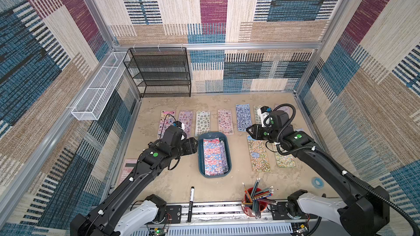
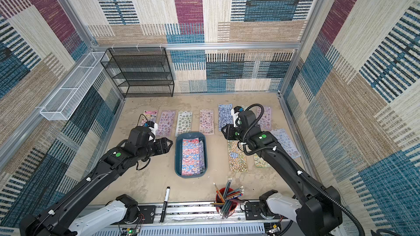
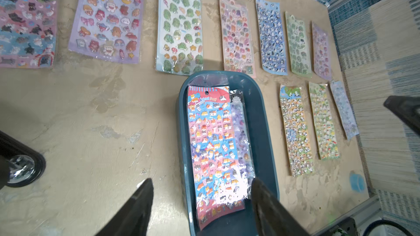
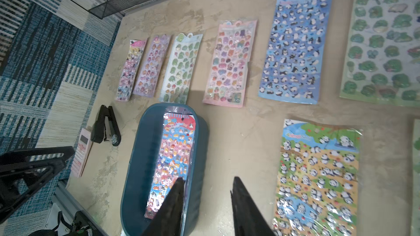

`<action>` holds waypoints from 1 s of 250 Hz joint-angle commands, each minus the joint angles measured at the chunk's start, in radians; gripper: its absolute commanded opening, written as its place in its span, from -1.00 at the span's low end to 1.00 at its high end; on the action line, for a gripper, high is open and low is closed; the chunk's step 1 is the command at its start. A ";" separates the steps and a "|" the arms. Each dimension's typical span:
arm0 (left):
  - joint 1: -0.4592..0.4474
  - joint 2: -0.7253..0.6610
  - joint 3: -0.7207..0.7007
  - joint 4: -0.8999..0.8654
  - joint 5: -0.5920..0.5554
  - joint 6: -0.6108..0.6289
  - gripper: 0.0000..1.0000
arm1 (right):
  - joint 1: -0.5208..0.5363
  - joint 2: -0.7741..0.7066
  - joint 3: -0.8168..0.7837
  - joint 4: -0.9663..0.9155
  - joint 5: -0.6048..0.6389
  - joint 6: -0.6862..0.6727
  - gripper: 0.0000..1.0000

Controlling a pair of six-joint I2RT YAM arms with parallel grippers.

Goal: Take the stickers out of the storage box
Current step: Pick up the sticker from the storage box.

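Observation:
The storage box [image 1: 201,155] [image 2: 178,153], a dark teal tub, sits mid-table. Inside it lie stickers: a red, pink and blue cat sheet [image 1: 212,156] [image 3: 211,141] [image 4: 175,153] on top of a lilac sheet [image 3: 242,132]. Several more sticker sheets [image 1: 225,121] lie flat on the table behind the box and to its right. My left gripper [image 1: 196,143] [image 3: 201,180] hovers open at the box's left side, with nothing between its fingers. My right gripper [image 1: 248,130] [image 4: 208,178] hangs open above the table to the right of the box's far end, holding nothing.
A black mesh rack [image 1: 159,71] stands at the back left, and a white wire basket [image 1: 97,87] hangs on the left wall. Near the front edge are a red cup of pencils [image 1: 254,200] and a black marker [image 1: 191,203]. A pink calculator [image 1: 128,166] and a black stapler [image 4: 106,123] lie left.

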 commanded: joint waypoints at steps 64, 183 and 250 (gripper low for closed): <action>0.001 0.131 -0.012 -0.006 0.016 -0.006 0.31 | 0.378 0.288 0.138 -0.013 0.405 -0.009 -0.39; 0.000 0.261 -0.036 0.072 0.061 -0.011 0.27 | 0.447 0.611 0.252 -0.034 0.323 0.006 -0.67; -0.001 0.345 -0.033 0.140 0.124 -0.024 -0.01 | 0.449 0.757 0.311 -0.036 0.285 0.024 -0.85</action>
